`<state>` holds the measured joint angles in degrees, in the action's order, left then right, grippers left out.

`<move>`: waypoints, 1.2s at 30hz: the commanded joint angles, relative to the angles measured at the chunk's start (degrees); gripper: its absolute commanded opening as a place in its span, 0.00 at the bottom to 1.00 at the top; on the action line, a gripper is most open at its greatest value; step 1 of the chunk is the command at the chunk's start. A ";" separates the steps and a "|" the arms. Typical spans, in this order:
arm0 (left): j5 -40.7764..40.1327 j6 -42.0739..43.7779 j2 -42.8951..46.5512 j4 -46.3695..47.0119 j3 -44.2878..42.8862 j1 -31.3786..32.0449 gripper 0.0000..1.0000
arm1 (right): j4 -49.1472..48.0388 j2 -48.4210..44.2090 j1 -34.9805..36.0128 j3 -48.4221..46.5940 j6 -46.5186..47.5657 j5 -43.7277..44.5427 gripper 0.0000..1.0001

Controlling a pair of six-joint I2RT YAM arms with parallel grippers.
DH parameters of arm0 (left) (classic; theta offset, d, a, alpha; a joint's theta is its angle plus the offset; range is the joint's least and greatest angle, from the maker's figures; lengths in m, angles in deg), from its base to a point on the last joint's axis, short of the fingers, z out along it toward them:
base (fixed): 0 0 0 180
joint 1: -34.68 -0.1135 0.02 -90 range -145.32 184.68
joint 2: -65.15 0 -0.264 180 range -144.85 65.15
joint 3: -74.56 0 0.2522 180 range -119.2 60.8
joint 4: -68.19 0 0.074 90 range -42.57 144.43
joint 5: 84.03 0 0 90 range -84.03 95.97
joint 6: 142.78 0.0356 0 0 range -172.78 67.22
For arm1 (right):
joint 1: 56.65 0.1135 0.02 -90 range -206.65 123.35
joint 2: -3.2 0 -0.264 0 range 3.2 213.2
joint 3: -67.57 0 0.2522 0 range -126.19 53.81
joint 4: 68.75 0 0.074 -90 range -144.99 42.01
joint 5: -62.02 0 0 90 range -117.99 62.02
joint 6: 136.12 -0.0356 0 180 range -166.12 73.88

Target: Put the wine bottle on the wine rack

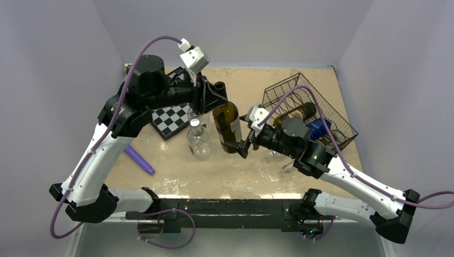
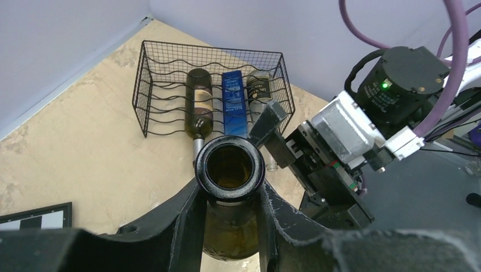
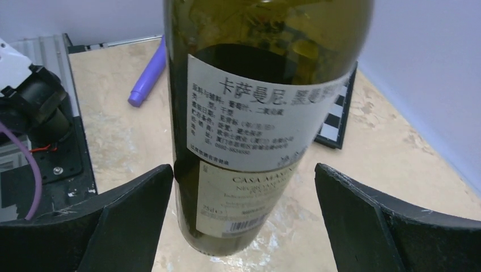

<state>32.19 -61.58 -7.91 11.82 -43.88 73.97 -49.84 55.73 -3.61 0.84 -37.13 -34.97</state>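
Note:
The wine bottle (image 1: 227, 126) is dark green with a white label and hangs tilted above the table. My left gripper (image 1: 214, 95) is shut on its neck just under the open mouth (image 2: 230, 168), with the fingers (image 2: 187, 218) pressed to both sides. My right gripper (image 3: 244, 192) stands open around the bottle's lower body (image 3: 266, 113). Its left finger sits at the glass and its right finger is slightly apart. The black wire wine rack (image 1: 289, 88) lies at the back right of the table. Its wavy shelves (image 2: 159, 79) hold a dark bottle, a blue box and one more bottle.
A black-and-white chessboard (image 1: 171, 120) lies left of the bottle. A clear glass bottle (image 1: 198, 140) stands just beside it. A purple marker (image 1: 139, 159) lies at the front left. The right arm stretches between the bottle and the rack.

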 commanded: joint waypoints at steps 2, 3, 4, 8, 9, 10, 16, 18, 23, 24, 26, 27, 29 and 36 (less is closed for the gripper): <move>3.42 -2.79 3.45 7.29 -4.47 0.42 0.00 | -8.00 2.03 1.28 1.90 -0.25 -4.18 0.98; 3.55 -2.76 3.60 7.36 -4.45 0.44 0.00 | -8.88 2.53 1.36 2.06 -0.76 -4.52 0.98; 3.52 -2.72 3.70 7.38 -4.44 0.45 0.00 | -9.77 3.11 1.37 2.09 -1.26 -4.85 0.98; 3.31 -2.54 3.93 7.37 -4.39 0.40 0.00 | -12.32 5.18 1.46 2.52 -3.47 -5.29 0.98; 3.24 -2.50 3.95 7.44 -4.40 0.43 0.00 | -12.88 5.35 1.46 2.79 -3.96 -5.12 0.97; 3.15 -2.46 4.11 7.52 -4.37 0.43 0.00 | -13.49 5.50 1.50 3.11 -4.41 -4.88 0.97; 2.70 -2.45 5.02 8.06 -4.13 0.44 0.00 | -15.56 6.38 1.67 4.89 -5.08 -3.76 0.85; 2.70 -2.37 5.40 8.13 -4.16 0.45 0.00 | -16.07 6.47 1.93 5.22 -4.59 -2.62 0.78; 3.51 -1.98 6.75 10.03 -2.56 0.41 0.00 | -16.08 6.35 2.29 4.80 -3.59 0.89 0.52; 3.76 -1.87 7.39 11.02 -1.59 0.44 0.00 | -15.93 6.25 2.33 4.62 -3.06 1.56 0.43; 3.84 -1.72 8.21 12.26 -0.19 0.42 0.00 | -15.26 6.03 2.57 3.95 -1.70 3.97 0.23; 4.03 -1.60 8.61 12.53 0.29 0.41 0.00 | -14.85 5.87 2.66 3.56 -0.63 5.31 0.07; 4.15 -1.13 9.14 12.79 1.08 0.35 0.00 | -13.97 5.41 3.28 2.14 1.96 9.46 0.00; 3.93 1.92 16.82 23.85 12.26 0.35 0.29 | -10.90 1.29 6.46 -6.64 17.06 19.76 0.00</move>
<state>35.82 -59.40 2.23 21.76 -35.56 74.14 -58.52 61.42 1.96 1.54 -31.12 -25.42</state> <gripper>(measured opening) 0.379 0.788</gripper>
